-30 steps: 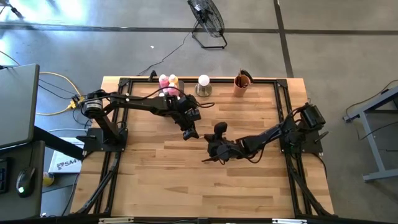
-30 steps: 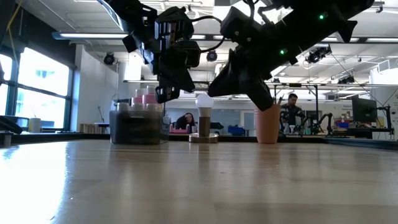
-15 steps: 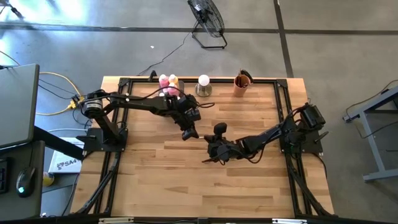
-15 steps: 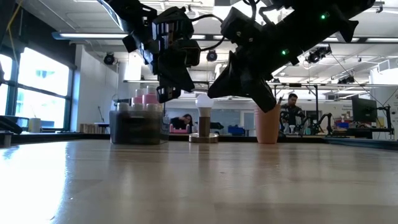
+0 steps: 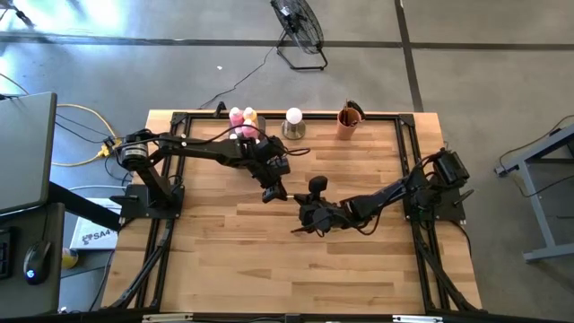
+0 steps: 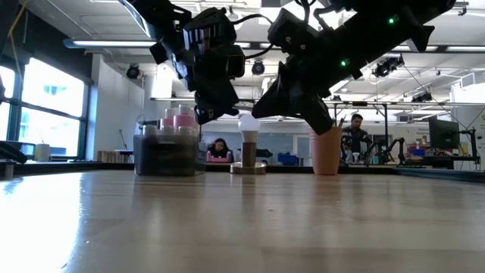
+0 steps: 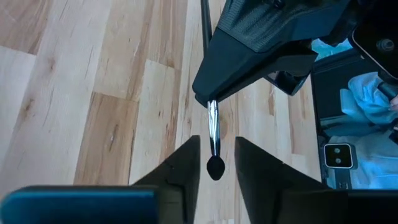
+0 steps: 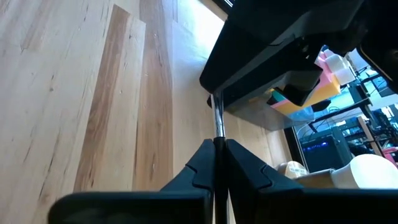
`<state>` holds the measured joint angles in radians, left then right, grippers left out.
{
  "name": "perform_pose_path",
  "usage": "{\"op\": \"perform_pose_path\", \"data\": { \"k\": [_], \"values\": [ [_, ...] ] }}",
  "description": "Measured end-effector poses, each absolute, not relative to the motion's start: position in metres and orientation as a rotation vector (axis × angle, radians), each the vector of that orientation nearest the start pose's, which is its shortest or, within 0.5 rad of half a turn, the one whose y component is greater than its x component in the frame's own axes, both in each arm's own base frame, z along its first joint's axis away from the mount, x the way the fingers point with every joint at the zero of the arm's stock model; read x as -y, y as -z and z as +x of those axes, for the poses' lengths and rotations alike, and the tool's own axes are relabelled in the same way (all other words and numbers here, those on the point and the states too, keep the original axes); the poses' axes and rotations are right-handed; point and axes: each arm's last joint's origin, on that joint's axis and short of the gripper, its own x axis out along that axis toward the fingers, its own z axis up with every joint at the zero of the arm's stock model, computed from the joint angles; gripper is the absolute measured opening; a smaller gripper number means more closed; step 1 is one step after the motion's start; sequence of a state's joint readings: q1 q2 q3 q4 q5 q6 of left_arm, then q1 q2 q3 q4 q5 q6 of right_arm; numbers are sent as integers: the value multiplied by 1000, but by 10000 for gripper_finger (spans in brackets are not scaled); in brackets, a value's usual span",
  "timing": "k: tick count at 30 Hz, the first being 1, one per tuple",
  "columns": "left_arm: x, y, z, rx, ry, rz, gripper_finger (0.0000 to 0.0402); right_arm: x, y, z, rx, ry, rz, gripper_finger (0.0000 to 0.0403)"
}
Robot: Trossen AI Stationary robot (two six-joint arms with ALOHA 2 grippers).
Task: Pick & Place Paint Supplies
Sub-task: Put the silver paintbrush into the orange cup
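Pinching a paintbrush [image 8: 218, 127] above mid-table, the right gripper [image 8: 216, 163] has its fingers closed on the handle. Facing it, the left gripper [image 7: 215, 163] stands slightly parted around the brush's other end — not touching it.

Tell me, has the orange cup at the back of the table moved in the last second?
No. The orange cup stands where it was, right of the white ball.

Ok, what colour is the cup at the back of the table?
Orange cup, clearest in the high view.
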<state>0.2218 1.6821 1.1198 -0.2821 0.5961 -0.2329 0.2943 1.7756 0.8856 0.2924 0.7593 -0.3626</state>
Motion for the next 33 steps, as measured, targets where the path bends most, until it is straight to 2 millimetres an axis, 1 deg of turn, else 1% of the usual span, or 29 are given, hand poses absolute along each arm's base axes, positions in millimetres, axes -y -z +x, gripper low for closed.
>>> {"op": "perform_pose_path", "data": {
  "k": [4, 14, 19, 22, 24, 29, 31, 33],
  "values": [
    [-61, -217, 344, -823, 253, -555, 110, -82, -159, 339, -604, 354, -652, 14],
    [-61, -217, 344, -825, 254, -550, 111, -82, -159, 339, -605, 352, -649, 14],
    [-62, -220, 343, -792, 275, -377, 111, -82, -159, 338, -606, 357, -650, 14],
    [-63, -231, 340, -753, 227, -296, 111, -81, -159, 338, -612, 376, -658, 14],
    [-63, -243, 335, -720, 198, -241, 111, -80, -158, 337, -628, 390, -669, 14],
    [-61, -281, 316, -604, 168, -120, 111, -77, -157, 330, -680, 474, -652, 14],
    [-59, -293, 306, -576, 143, -88, 111, -75, -163, 326, -674, 523, -626, 14],
    [-58, -300, 298, -552, 132, -70, 111, -72, -174, 321, -659, 586, -612, 14]
  ]
}}
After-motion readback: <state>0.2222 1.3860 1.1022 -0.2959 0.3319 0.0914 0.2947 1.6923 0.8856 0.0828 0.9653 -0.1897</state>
